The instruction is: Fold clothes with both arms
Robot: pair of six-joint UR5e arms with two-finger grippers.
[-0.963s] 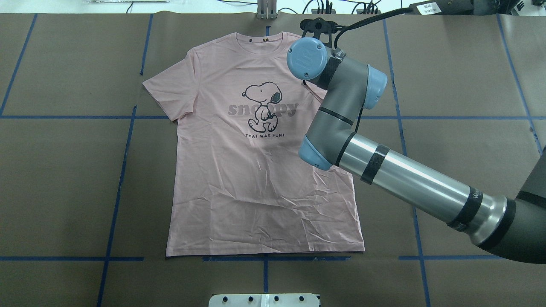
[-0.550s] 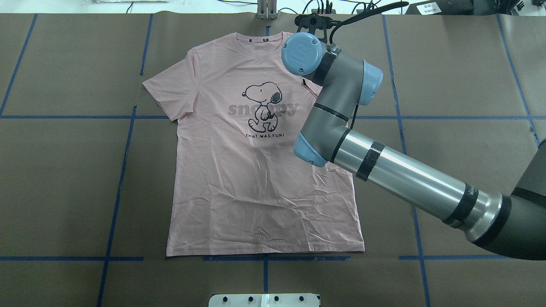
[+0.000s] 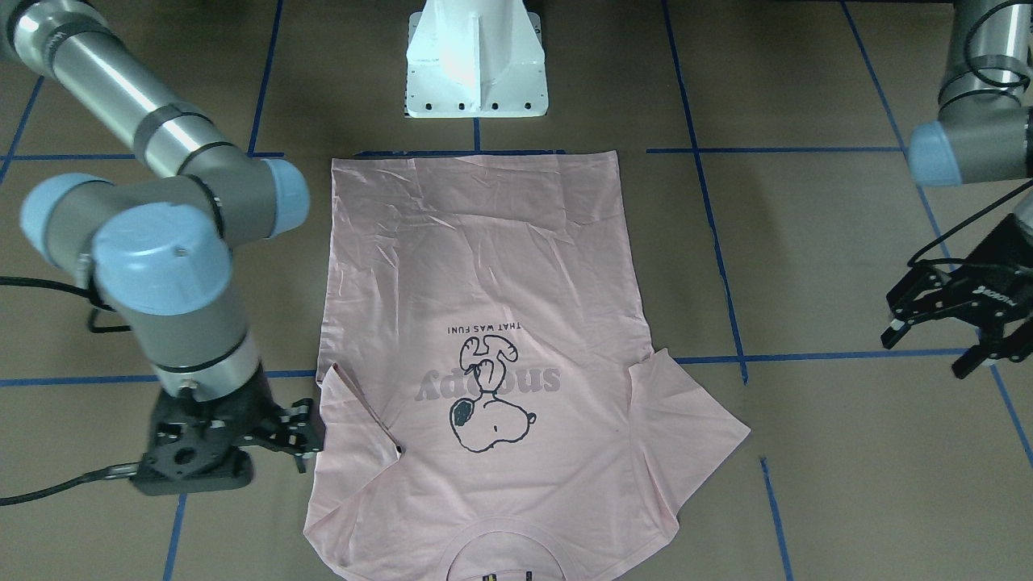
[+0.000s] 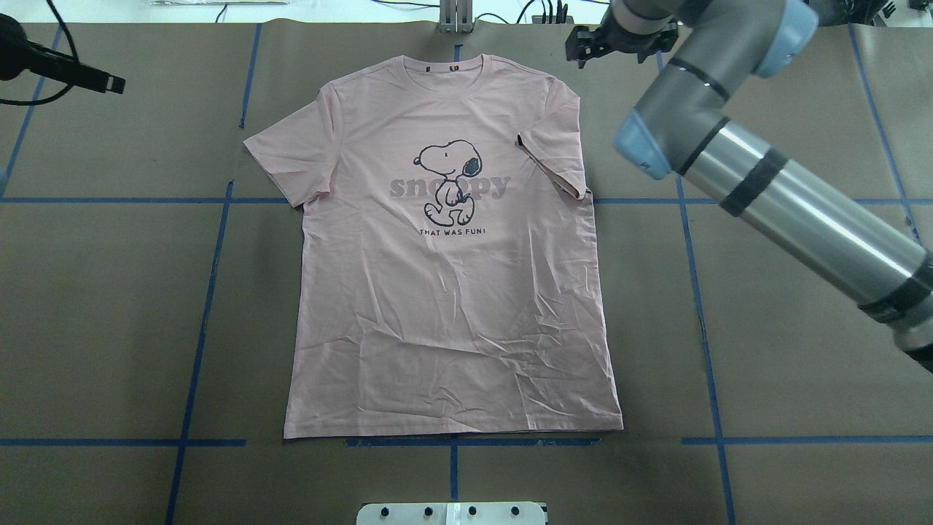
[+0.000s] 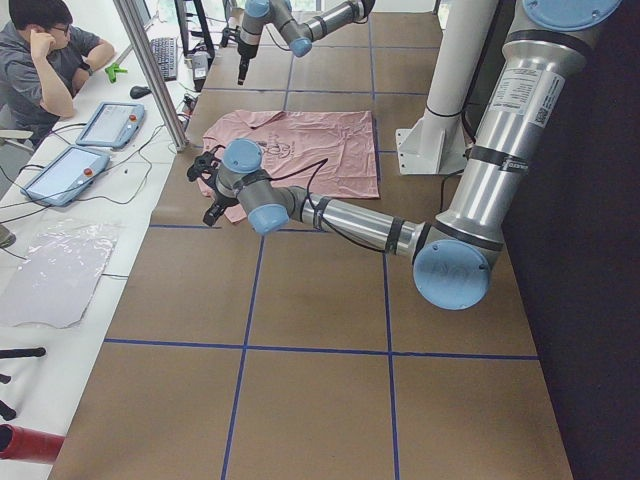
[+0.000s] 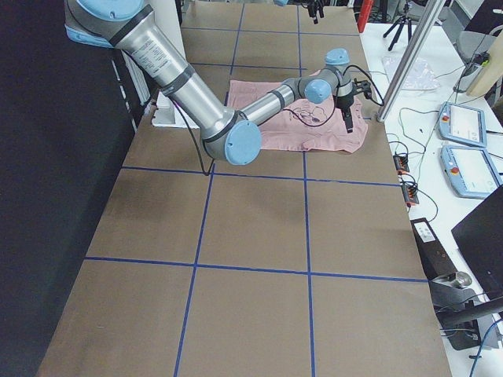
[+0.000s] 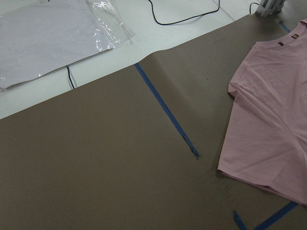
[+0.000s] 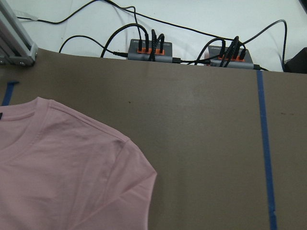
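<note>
The pale pink T-shirt (image 4: 452, 306) lies flat and face up, with the Snoopy print (image 4: 448, 182) showing. Its sleeve (image 4: 557, 157) on my right side is folded in over the body, with the dark tag (image 4: 520, 140) at its edge. The other sleeve (image 4: 284, 157) lies spread out. My right gripper (image 3: 305, 436) hangs just off the shirt beside that shoulder, open and empty; it also shows in the overhead view (image 4: 583, 45). My left gripper (image 3: 928, 347) is open and empty, well away from the shirt on my left. The wrist views show parts of the shirt and bare table.
The white pedestal (image 3: 476, 64) stands at the shirt's hem side. Blue tape lines (image 4: 211, 255) cross the brown table. Cable hubs (image 8: 148, 48) sit past the far edge. A plastic bag (image 7: 53, 33) lies off the table. An operator (image 5: 50, 60) sits at a side desk.
My right arm has swung off the shirt's right sleeve area, away to the far right, uncovering the folded-in sleeve. My left gripper has come into the overhead view at the far left. The shirt has not shifted.
</note>
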